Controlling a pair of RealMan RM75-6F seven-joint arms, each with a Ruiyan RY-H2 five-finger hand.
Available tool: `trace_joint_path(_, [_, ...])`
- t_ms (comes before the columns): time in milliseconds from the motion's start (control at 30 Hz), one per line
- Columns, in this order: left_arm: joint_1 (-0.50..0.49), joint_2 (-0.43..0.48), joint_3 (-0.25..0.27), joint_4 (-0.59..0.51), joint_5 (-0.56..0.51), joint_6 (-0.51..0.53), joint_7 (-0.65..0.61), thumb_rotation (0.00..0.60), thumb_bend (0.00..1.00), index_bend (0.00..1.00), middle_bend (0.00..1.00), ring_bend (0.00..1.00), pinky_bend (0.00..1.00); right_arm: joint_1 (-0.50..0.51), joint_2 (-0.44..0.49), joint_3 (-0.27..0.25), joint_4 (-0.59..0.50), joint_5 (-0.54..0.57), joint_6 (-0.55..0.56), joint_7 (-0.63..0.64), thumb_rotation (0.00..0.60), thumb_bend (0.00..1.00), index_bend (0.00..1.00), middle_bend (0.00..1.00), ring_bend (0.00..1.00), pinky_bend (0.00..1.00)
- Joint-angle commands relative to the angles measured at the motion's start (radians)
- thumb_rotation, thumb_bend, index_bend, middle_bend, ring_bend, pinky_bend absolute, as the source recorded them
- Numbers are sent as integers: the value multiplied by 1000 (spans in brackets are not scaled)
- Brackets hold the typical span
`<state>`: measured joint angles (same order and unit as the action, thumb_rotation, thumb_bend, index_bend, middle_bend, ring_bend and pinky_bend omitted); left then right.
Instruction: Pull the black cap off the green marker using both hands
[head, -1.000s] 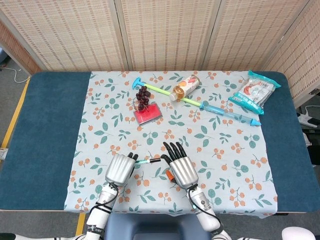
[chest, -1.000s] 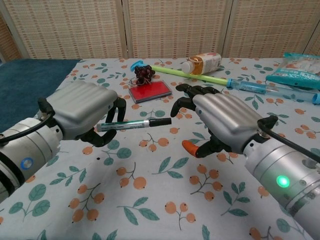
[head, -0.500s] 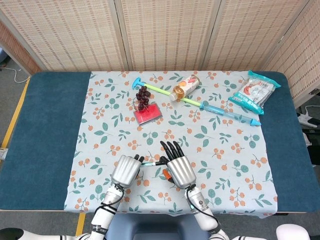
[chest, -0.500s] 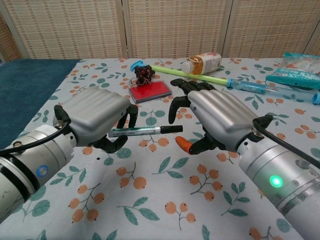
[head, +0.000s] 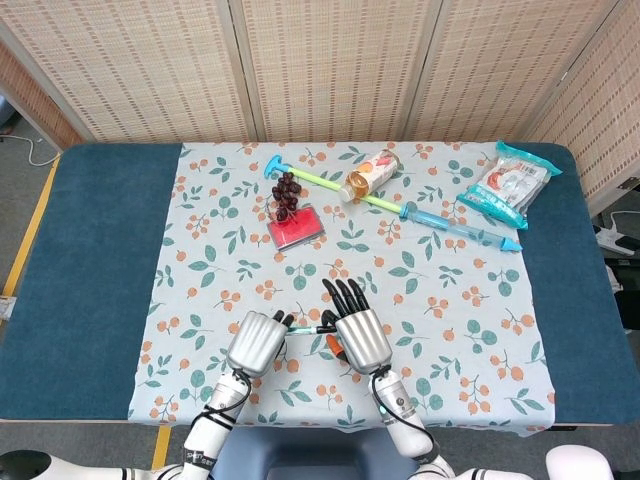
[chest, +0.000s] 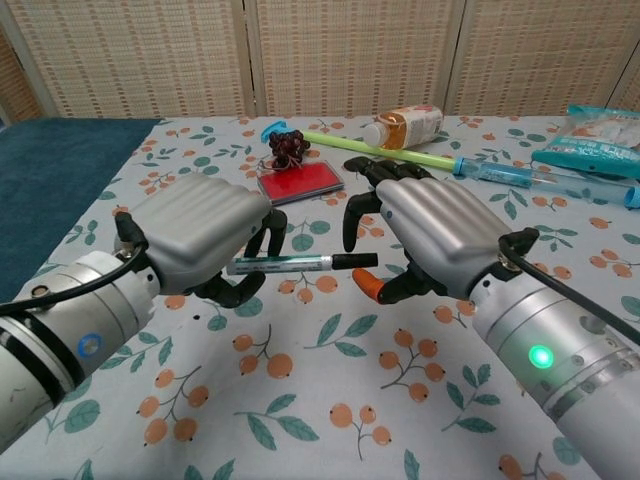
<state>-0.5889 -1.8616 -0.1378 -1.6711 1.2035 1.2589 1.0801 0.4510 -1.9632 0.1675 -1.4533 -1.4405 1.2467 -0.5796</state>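
My left hand grips the green marker by its barrel, a little above the cloth, with the marker lying level and pointing right. Its black cap sticks out toward my right hand. That hand's fingers arch over the cap from above, and its orange-tipped thumb sits just below the cap's end. I see a gap between them and the cap. In the head view the left hand and right hand stand close together near the table's front edge, the marker between them.
On the floral cloth farther back lie a red flat box with dark grapes, a tipped bottle, a green stick, a blue tube and a snack bag at the far right.
The left hand has carried the marker to the right, and the right hand has barely moved. The cap now sits under the right hand's fingers, near its thumb.
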Motion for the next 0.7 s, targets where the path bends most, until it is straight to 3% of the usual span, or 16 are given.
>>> trace_joint_path(33, [-6,-1,-1,4,0,-1,-5,600,598,901,998,906,1000,4,-4,0,6,2,1,3,600,240,492,25,0,0])
trace_joint_path(700, [-20,9,4,25,31,18,-86,600,606,901,1000,906,1000,20,-15,-4,40,23,9,11,600,241,584,62,0,0])
